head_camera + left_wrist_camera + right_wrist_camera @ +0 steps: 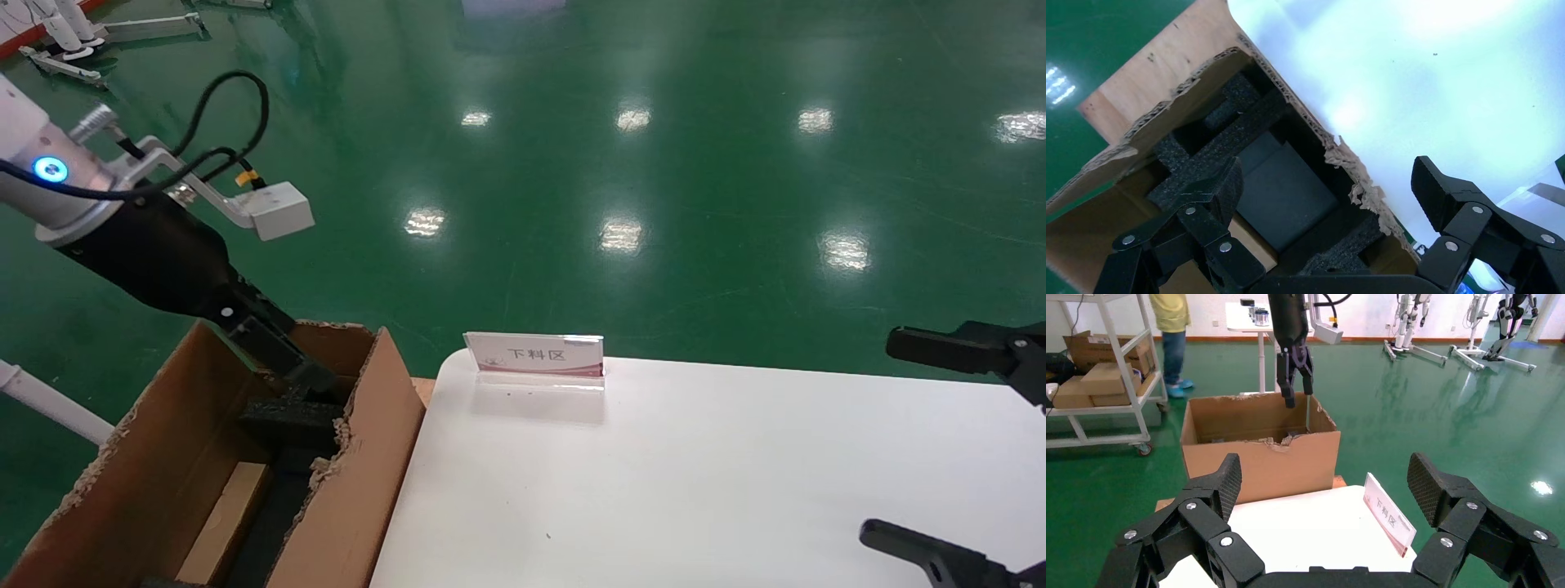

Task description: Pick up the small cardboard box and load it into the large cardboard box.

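The large cardboard box, brown with ragged torn edges, stands left of the white table; it also shows in the left wrist view and the right wrist view. Black foam pieces lie in it. The small cardboard box lies flat inside between the foam, its top in shadow and a light-brown side showing. My left gripper is above the large box, open and empty, above the small box; the right wrist view shows it at the box's far rim. My right gripper hangs open and empty over the table's right edge.
A clear sign stand with red-and-white card stands at the white table's far edge, near the large box. Green floor lies beyond. A person, a trolley rack with cartons and parked robots stand behind the large box.
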{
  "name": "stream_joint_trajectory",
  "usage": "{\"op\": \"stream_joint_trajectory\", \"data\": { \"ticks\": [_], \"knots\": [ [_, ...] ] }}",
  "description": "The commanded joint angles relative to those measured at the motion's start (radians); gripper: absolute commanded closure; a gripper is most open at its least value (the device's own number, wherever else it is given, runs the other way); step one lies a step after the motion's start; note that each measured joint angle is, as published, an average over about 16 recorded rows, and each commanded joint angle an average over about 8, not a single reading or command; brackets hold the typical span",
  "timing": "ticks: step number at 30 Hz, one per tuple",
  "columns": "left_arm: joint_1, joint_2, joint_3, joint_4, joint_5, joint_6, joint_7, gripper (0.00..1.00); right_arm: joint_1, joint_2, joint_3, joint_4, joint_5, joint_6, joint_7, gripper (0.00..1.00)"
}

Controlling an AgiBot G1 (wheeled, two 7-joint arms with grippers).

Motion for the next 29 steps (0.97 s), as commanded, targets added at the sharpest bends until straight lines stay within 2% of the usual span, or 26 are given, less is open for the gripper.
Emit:
{"op": "stream_joint_trajectory", "data": {
  "ticks": [1,14,26,29],
  "knots": [
    [0.016,0.007,-0.011,0.003,0.008,-0.001,-0.008,0.00,0.000,0.000,0.000,0.000,0.000,0.000,0.000,0.00],
    [0.132,0.002,-0.174,-0.033,0.022,0.004,0.014,0.00,0.000,0.000,0.000,0.000,0.000,0.000,0.000,0.00],
    [0.266,-0.016,-0.383,-0.086,0.029,0.011,0.060,0.00,0.000,0.000,0.000,0.000,0.000,0.000,0.000,0.00],
    [0.284,-0.018,-0.411,-0.094,0.029,0.012,0.067,0.00,0.000,0.000,0.000,0.000,0.000,0.000,0.000,0.00]
  ]
}}
